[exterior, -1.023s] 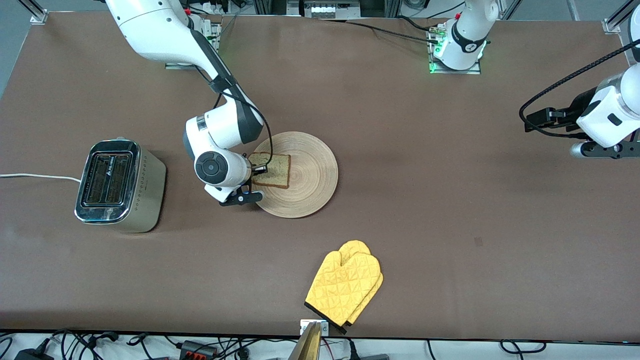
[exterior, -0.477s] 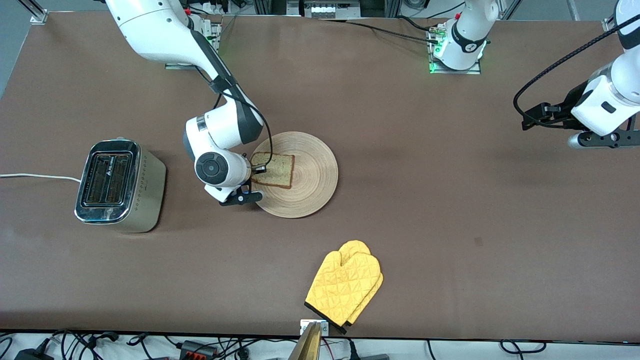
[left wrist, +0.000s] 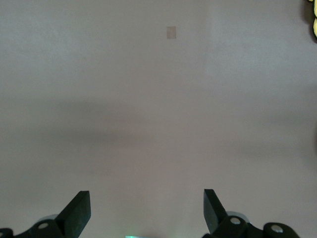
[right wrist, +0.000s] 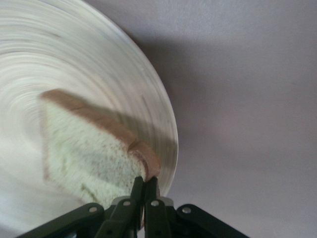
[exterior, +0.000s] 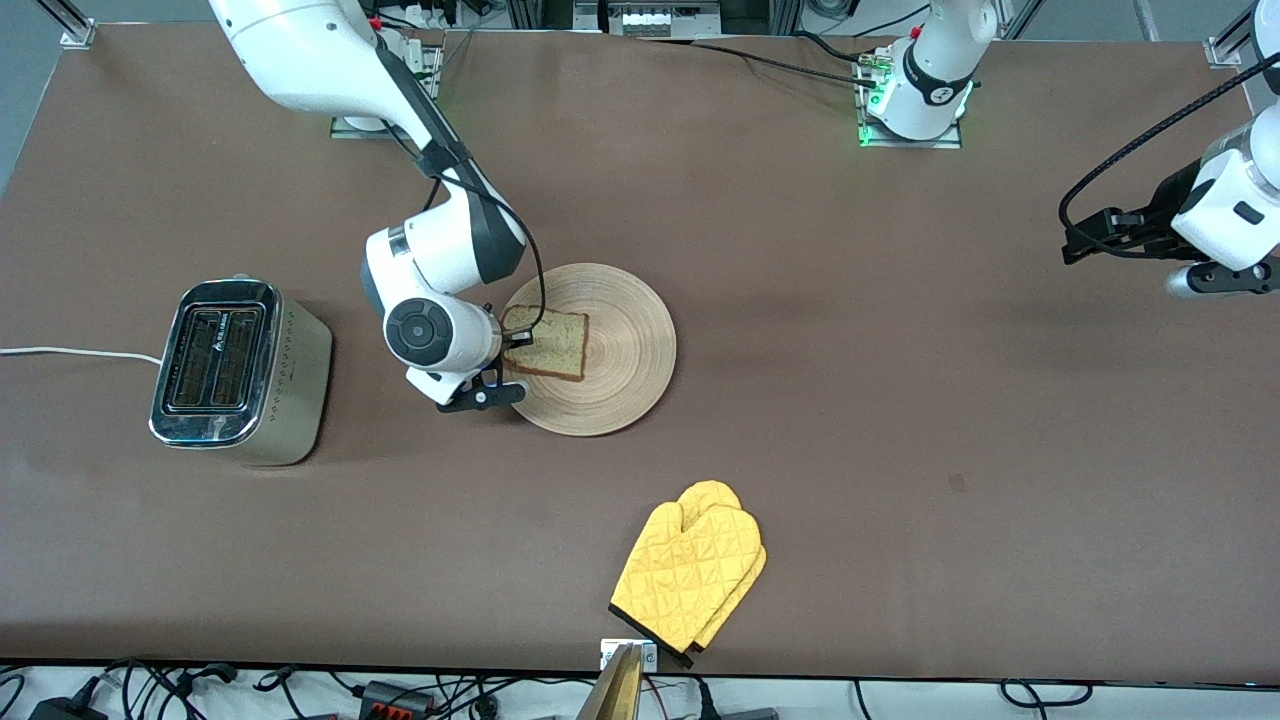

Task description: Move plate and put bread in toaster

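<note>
The round tan wooden plate (exterior: 610, 350) lies mid-table. The bread (exterior: 552, 343), a pale speckled slice with a dark crust, is tilted over the plate, its edge toward the toaster lifted. My right gripper (exterior: 513, 343) is shut on that edge; in the right wrist view the right gripper (right wrist: 144, 186) pinches the bread's (right wrist: 89, 153) crust corner above the plate (right wrist: 99, 64). The cream toaster (exterior: 238, 372) with chrome top stands toward the right arm's end of the table. My left gripper (exterior: 1215, 282) is open and empty in the air over bare table at the left arm's end; the left wrist view shows it (left wrist: 146, 213) wide open.
A yellow oven mitt (exterior: 692, 572) lies near the table's front edge, nearer the front camera than the plate. The toaster's white cord (exterior: 70, 353) runs off the table's end. A small dark mark (left wrist: 171, 32) is on the table, clear of the left arm.
The right gripper closed on the bread's edge and raised it, so the slice shifted and tilted on the plate. The left arm shifted slightly toward its end of the table.
</note>
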You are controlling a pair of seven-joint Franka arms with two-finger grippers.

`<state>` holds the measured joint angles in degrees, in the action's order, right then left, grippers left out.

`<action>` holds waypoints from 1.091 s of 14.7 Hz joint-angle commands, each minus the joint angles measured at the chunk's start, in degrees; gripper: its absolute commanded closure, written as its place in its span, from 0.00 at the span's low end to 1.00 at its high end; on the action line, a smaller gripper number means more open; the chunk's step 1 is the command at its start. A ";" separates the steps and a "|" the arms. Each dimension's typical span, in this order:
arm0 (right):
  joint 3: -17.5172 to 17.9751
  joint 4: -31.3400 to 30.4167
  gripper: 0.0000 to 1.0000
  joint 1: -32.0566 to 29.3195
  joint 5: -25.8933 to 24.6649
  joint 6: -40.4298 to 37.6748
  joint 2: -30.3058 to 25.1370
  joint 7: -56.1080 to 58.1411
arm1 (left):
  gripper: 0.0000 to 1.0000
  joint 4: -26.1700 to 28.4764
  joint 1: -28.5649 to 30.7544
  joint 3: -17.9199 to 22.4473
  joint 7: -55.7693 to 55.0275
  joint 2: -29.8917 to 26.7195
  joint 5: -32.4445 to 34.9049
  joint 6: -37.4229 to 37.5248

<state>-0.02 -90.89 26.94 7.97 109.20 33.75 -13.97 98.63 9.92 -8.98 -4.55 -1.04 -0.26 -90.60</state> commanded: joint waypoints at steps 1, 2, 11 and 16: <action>-0.86 6.40 1.00 0.22 -3.38 -10.89 -3.95 -2.02 | 0.00 2.01 -0.77 0.19 -0.73 -2.65 0.44 -0.63; -0.94 9.47 1.00 0.04 -6.53 -15.29 -4.57 -2.02 | 0.00 2.09 -0.78 0.19 -0.73 -2.91 0.44 -0.55; -3.48 15.57 1.00 -0.40 -37.39 -34.49 -5.72 -0.88 | 0.00 5.08 -0.69 -0.16 -0.73 -4.94 -0.62 -1.34; -10.86 17.92 1.00 -0.40 -44.01 -34.67 -5.72 9.38 | 0.00 4.91 -0.60 -0.25 -0.73 -4.85 -0.71 -1.16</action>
<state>-8.32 -76.17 26.31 -34.60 75.74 27.67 -9.08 101.85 9.34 -9.18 -4.65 -4.14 -0.41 -90.80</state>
